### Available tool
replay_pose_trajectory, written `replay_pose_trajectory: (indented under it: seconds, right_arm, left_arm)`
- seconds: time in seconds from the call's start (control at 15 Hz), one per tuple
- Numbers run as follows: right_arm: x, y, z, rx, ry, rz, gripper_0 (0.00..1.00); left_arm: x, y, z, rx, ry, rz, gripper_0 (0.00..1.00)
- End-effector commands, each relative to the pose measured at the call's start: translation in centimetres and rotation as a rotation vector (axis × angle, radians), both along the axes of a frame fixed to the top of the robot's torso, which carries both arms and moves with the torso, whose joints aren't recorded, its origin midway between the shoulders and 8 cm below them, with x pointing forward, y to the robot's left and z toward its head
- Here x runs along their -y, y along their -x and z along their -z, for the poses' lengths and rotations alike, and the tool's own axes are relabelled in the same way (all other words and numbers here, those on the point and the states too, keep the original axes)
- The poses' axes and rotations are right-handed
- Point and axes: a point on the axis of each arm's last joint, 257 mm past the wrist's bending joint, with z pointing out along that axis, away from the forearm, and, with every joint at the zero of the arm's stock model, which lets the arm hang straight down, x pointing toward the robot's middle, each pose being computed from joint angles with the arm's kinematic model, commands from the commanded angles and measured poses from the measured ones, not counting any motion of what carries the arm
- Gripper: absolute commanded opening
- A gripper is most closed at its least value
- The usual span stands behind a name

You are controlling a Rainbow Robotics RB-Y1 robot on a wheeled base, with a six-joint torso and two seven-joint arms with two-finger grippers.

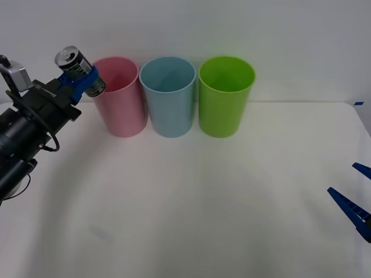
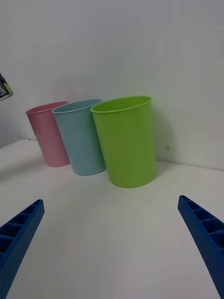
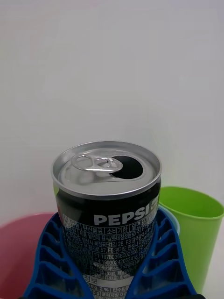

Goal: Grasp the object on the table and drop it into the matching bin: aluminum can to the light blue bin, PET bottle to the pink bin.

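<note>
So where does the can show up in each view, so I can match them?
Front view: can at upper left, held in the left gripper, beside the pink bin.
Right wrist view: its edge at the far left.
Left wrist view: can centre.
Shared landmark: lime green bin.

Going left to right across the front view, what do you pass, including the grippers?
Left gripper holding the aluminum can → pink bin → light blue bin → lime green bin → right gripper, open, low at the table's right edge.
</note>
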Motion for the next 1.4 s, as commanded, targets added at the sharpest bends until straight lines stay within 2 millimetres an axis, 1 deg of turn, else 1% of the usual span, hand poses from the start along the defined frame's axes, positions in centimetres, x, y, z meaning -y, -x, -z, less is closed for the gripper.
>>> replay_pose_trajectory:
  seconds: [0.07,0.33,0.47,0.67,1.0,1.07,1.4]
  right_arm:
    - [0.0,0.0,0.0,0.000,0.000,0.000,1.00]
    - [0.0,0.0,0.0,0.000,0.000,0.000,1.00]
    - [0.0,0.0,0.0,0.000,0.000,0.000,1.00]
    - [0.0,0.0,0.0,0.000,0.000,0.000,1.00]
    - [0.0,0.0,0.0,0.000,0.000,0.000,1.00]
    - [0.0,0.0,0.0,0.000,0.000,0.000,1.00]
    - [0.0,0.0,0.0,0.000,0.000,0.000,1.00]
  left_arm:
    - [1.6,-1.3,-1.1,0.012,-0.009,-0.009,0.00]
    - [4.5,-2.8,-2.2,0.019,-0.026,-0.005,0.01]
    - [6.0,-4.0,-2.1,0.009,-0.048,0.002,0.01]
    - [8.1,-5.5,-2.5,0.004,-0.058,0.015,0.01]
    - [11.0,-7.7,-2.3,-0.010,-0.084,0.018,0.01]
    - [11.6,-8.1,-2.5,-0.009,-0.088,0.019,0.01]
    - [13.4,-10.9,-2.3,-0.035,-0.134,0.009,0.01]
